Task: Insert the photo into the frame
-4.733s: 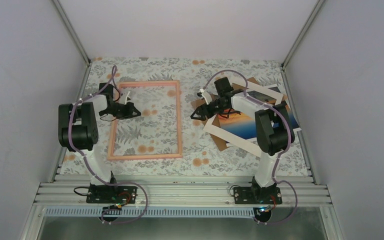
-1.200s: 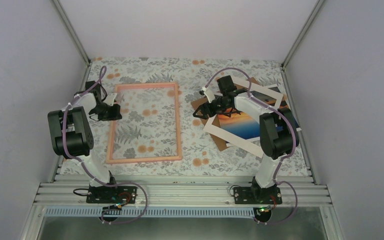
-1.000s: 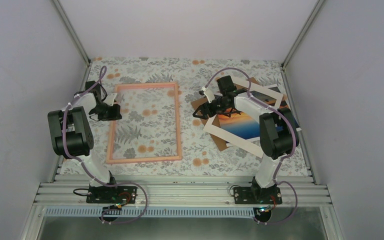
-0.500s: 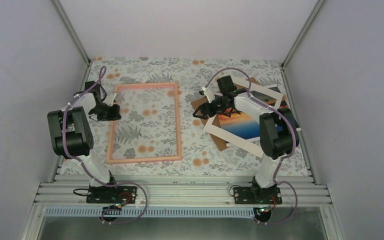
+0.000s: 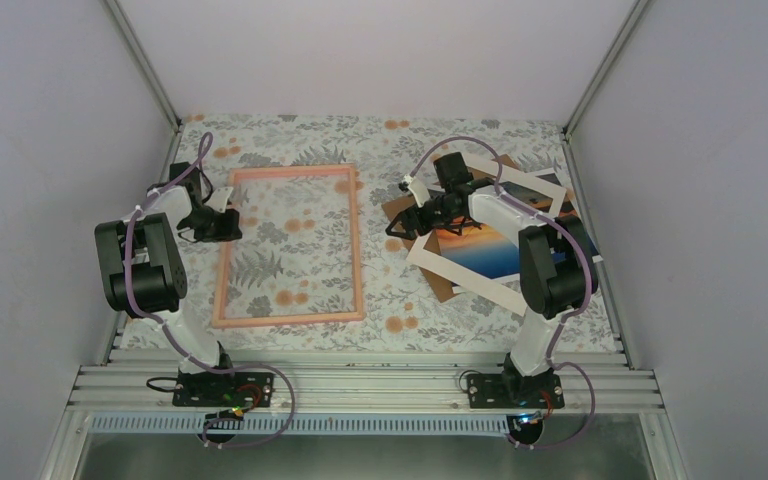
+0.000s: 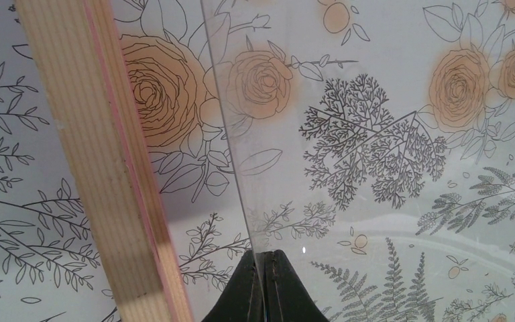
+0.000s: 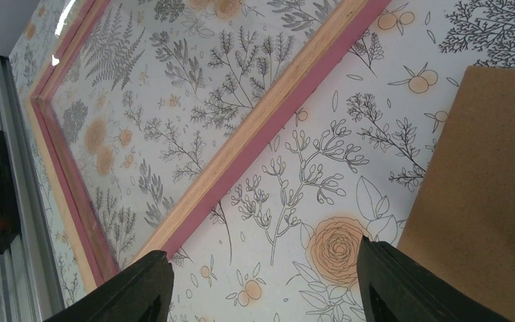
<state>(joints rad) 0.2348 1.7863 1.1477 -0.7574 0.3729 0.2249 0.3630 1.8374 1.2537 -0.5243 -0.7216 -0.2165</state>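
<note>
The pink-orange frame (image 5: 358, 250) lies flat on the left half of the table. My left gripper (image 5: 232, 224) is at its left side. In the left wrist view this gripper (image 6: 263, 258) is shut on the edge of the clear pane (image 6: 375, 134), just inside the wooden rail (image 6: 107, 168). The photo (image 5: 485, 250), an orange sunset over blue, lies at the right under a white mat (image 5: 460, 277). My right gripper (image 5: 397, 226) hangs open over the cloth between frame and photo. In its wrist view the right gripper (image 7: 265, 282) holds nothing, with the frame rail (image 7: 268, 127) ahead.
A brown backing board (image 5: 397, 207) lies under the mat and photo, and its corner (image 7: 483, 194) shows beside my right finger. The floral tablecloth (image 5: 400, 300) covers the table. Grey walls close in the left, right and back; a metal rail (image 5: 360, 385) runs along the near edge.
Since the earliest frame my left gripper has moved from inside the frame's upper left out to its left side. Over the last second nothing visibly moves.
</note>
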